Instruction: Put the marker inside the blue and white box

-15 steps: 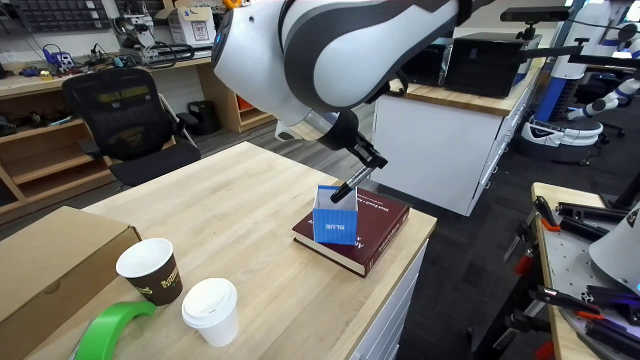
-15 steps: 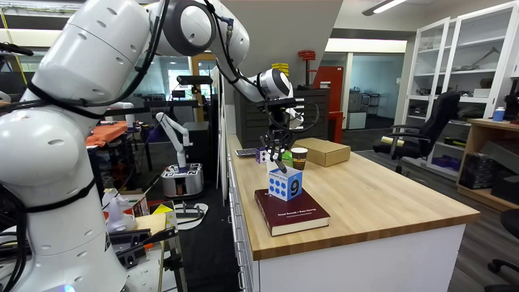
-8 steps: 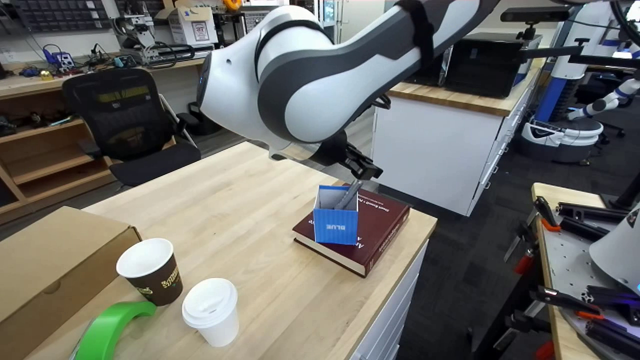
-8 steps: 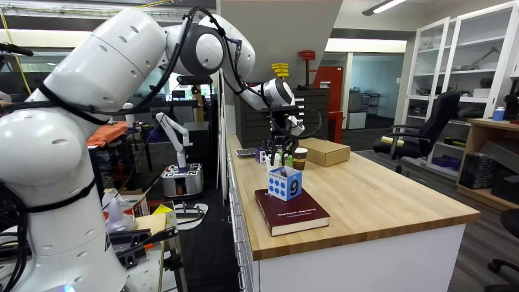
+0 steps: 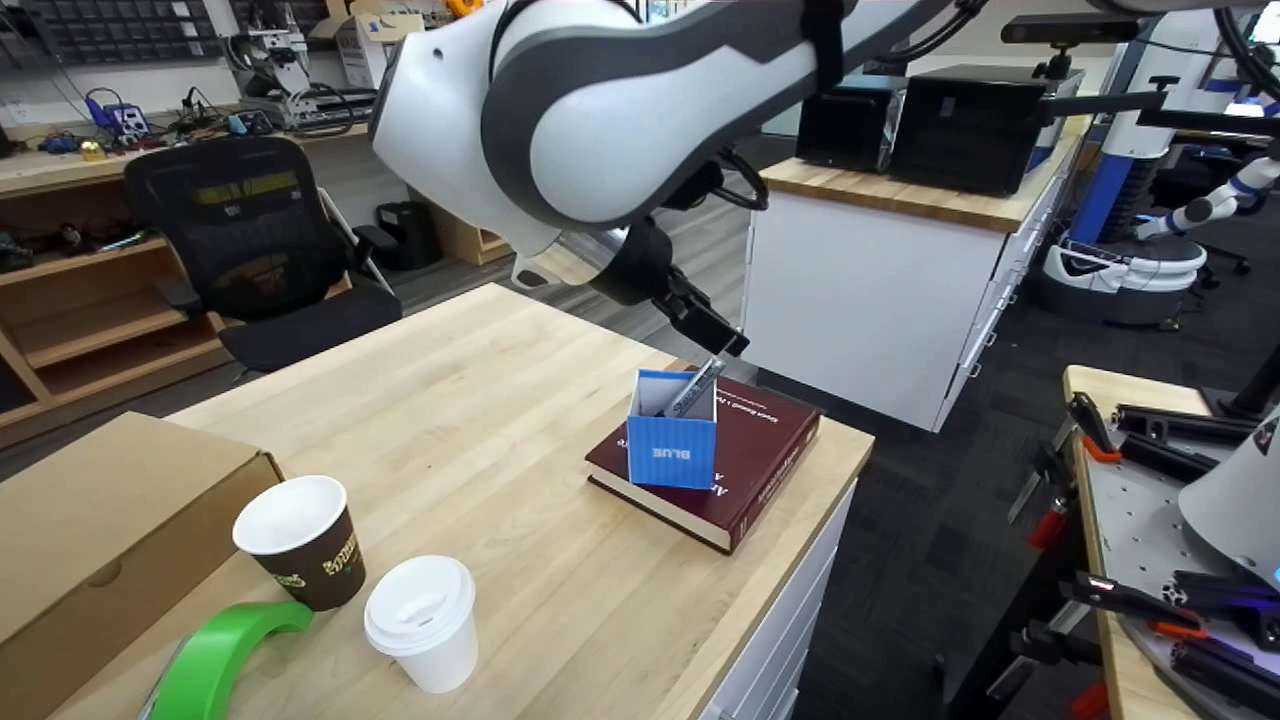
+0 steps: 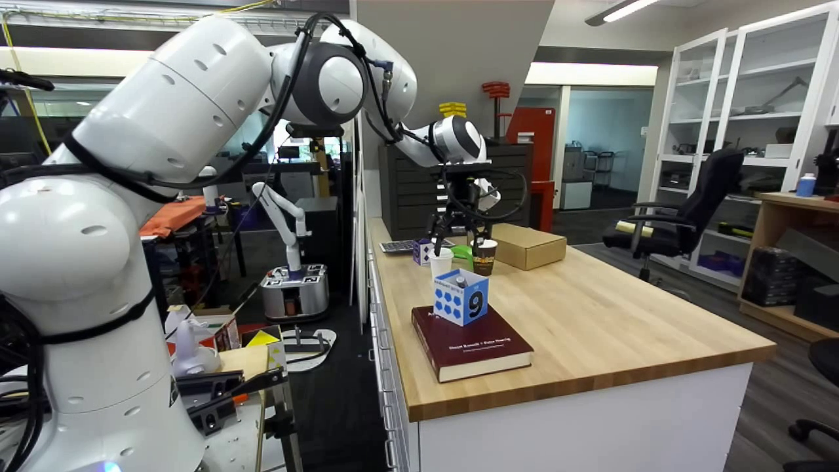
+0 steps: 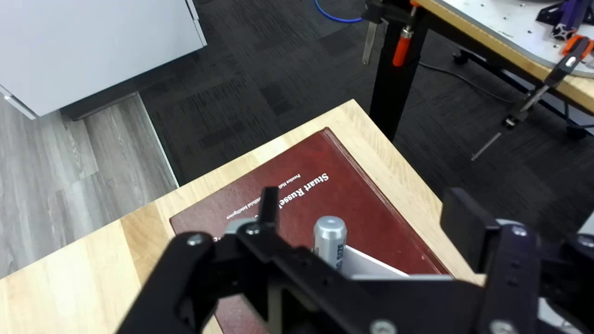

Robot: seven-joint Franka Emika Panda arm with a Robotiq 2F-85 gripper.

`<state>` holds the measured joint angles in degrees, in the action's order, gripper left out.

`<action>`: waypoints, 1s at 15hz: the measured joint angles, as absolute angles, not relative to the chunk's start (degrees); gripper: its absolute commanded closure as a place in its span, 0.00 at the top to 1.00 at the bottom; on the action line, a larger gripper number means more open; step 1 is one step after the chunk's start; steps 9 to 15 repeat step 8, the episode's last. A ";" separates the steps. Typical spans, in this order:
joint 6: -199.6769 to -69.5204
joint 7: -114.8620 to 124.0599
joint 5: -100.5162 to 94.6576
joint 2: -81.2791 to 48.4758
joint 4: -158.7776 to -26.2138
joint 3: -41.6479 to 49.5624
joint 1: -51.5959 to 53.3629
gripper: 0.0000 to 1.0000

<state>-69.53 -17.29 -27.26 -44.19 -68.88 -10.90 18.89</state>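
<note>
Marker [image 5: 692, 390] in an exterior view: inside the blue and white box [image 5: 671, 455], leaning; long axis aslant, upper end jutting past the rim toward the upper right.
Barrel: slim, straight, silver-grey, with dark lettering.
Box walls: blue, pale inside, "BLUE" on 1 face.
Book [image 5: 745, 450]: dark red, hard-covered, lying flat under the upright box.
Tabletop [image 5: 540, 430]: pale planked wood, bearing also a brown paper cup [image 5: 318, 565], a white lidded cup [image 5: 425, 625] and a brown cardboard box [image 5: 120, 500].
Chair [image 5: 235, 240]: black mesh back, beyond the tabletop.
Marker [image 6: 461, 282] in an exterior view: just the blunt upper end shows, within the box's opening.
Box faces: blue shapes on 1, a black 9 on another.
Gripper [image 6: 457, 254]: above the box, its 2 fingers spread wide.
Marker in the wrist view: rounded silver end toward the camera, seen between the parted fingers.
Floor [image 7: 246, 79]: dark carpet beside grey planks [image 7: 51, 185].
</note>
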 measured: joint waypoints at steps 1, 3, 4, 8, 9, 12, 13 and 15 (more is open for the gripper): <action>-70.36 -17.17 -25.42 -43.42 -68.92 -10.98 18.10 1.00; -72.91 -16.97 -21.06 -41.26 -69.56 -11.13 16.04 1.00; -74.62 -16.80 -18.82 -40.01 -70.33 -11.18 14.88 1.00; -76.47 -16.88 -16.11 -38.30 -71.54 -10.92 13.37 1.00; -76.47 -16.88 -16.11 -38.30 -71.54 -10.92 13.37 1.00; -76.47 -16.88 -16.11 -38.30 -71.54 -10.92 13.37 1.00; -76.47 -16.88 -16.11 -38.30 -71.54 -10.92 13.37 1.00; -76.47 -16.88 -16.11 -38.30 -71.54 -10.92 13.37 1.00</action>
